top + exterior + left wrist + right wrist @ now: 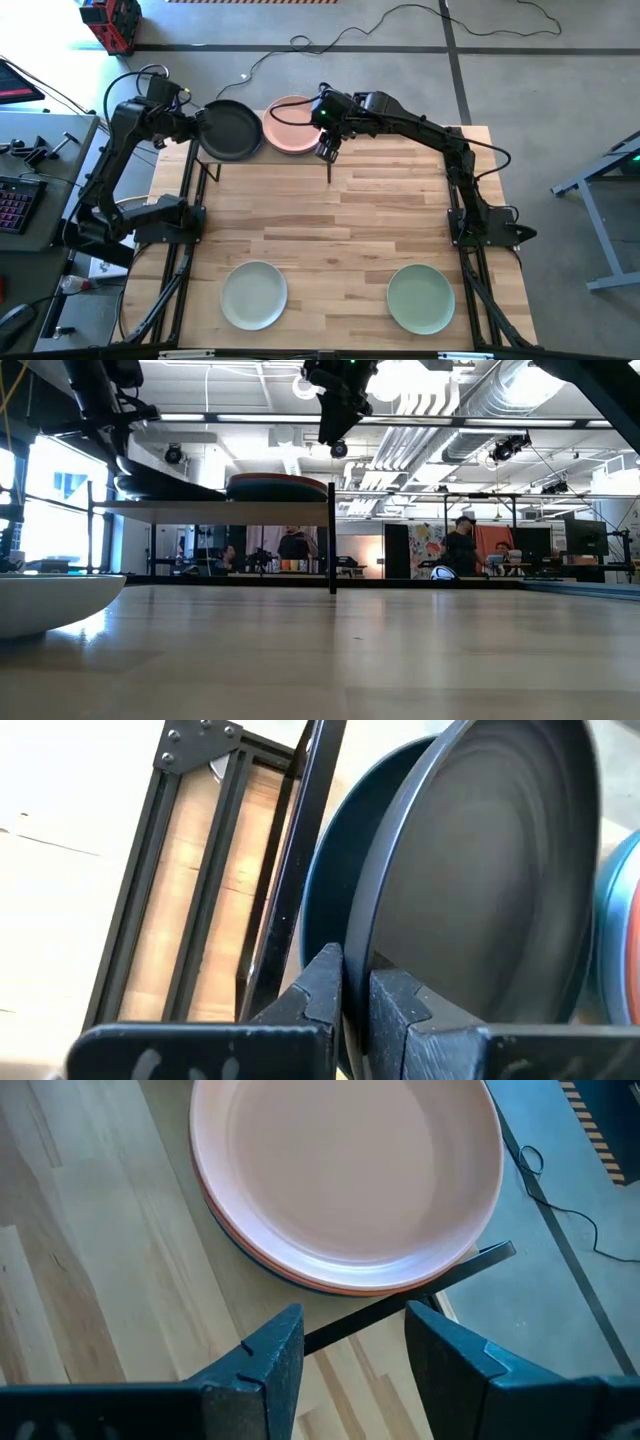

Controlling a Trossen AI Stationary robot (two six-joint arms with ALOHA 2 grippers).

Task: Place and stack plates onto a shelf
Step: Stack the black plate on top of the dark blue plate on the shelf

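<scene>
Over shelf (300, 165): left pincer (355, 995) pinching charcoal plate (480, 880).

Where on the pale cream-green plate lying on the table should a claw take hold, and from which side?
Probably at the rim. The pale cream-green plate lies flat and right way up on the tabletop, so only its raised edge offers something to pinch. Come from above on the side nearest the left arm, one finger inside the rim and one outside.

Open tabletop (330, 245) mid-table. Near edge: pale cream-green plate (254, 295), sage green plate (420, 298). Far edge blocked: shelf (200, 165), both plate stacks.
</scene>
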